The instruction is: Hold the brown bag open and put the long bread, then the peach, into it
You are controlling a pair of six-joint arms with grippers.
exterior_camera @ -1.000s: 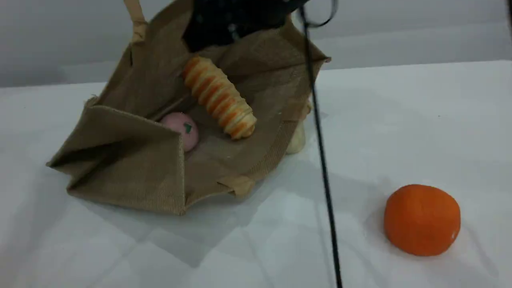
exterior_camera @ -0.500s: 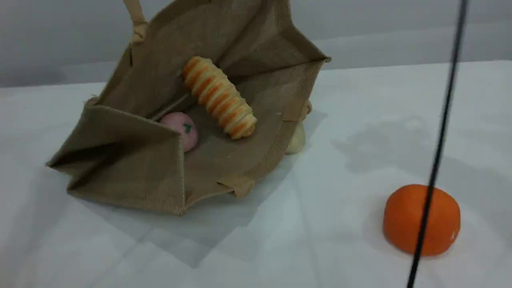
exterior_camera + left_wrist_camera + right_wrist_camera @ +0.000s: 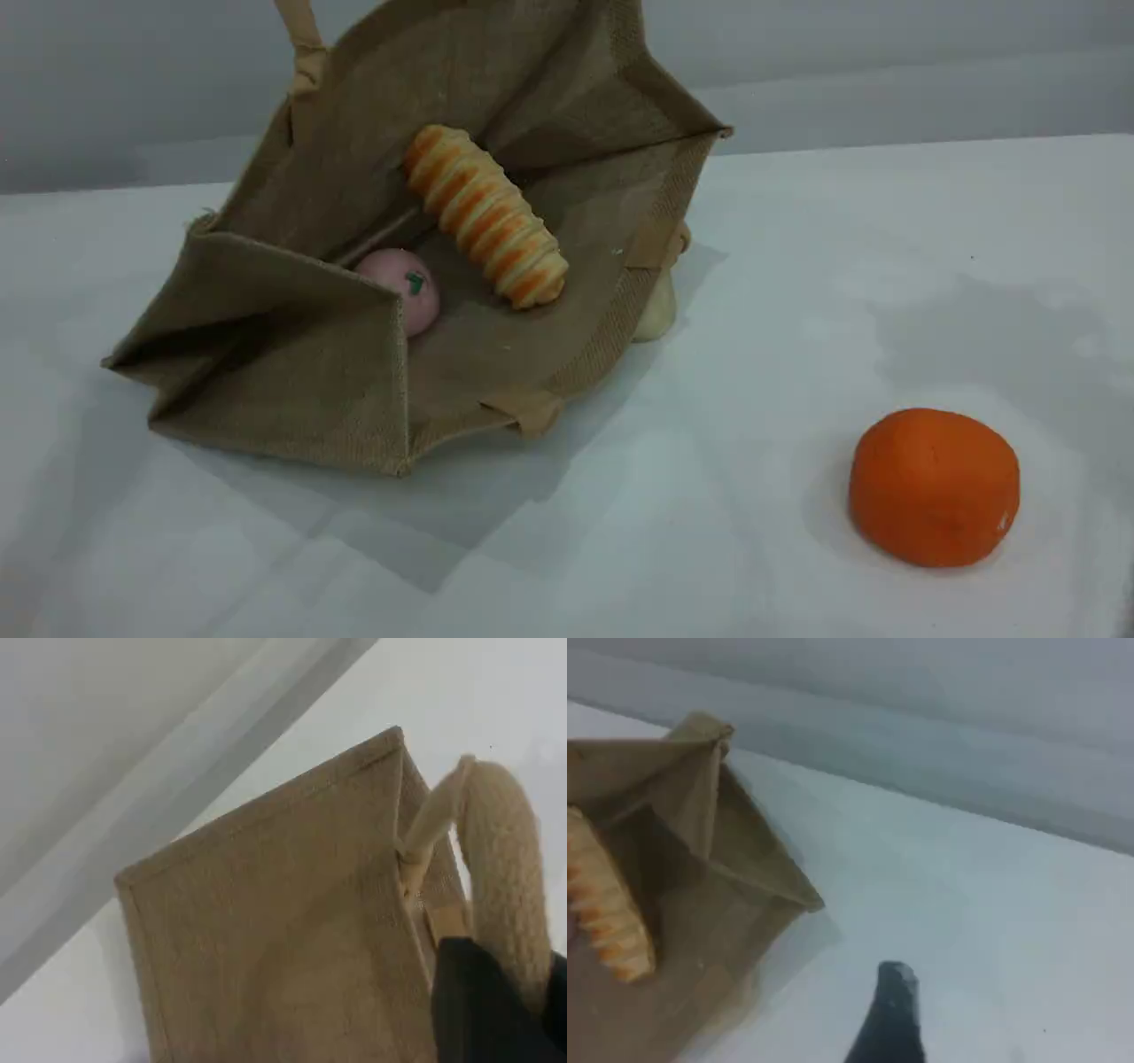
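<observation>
Brown bag (image 3: pixel 292 372): limp, light; best gripped by rope handle (image 3: pixel 505 868). Left hand (image 3: pixel 496 1010) clamped on handle; right hand (image 3: pixel 890 1019) at 3 o'clock, open, empty.

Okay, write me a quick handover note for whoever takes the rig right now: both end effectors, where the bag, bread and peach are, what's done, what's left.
Left end effector: shut on the bag handle, holding the brown bag open.
Right end effector: open, empty, over bare table right of the bag.
Long bread: inside the bag, lying at a slant.
Peach: inside the bag, beside the bread's lower end.
Done: both items are in.
Left: probably just releasing the handle. The orange ball and the pale lump stay out.
</observation>
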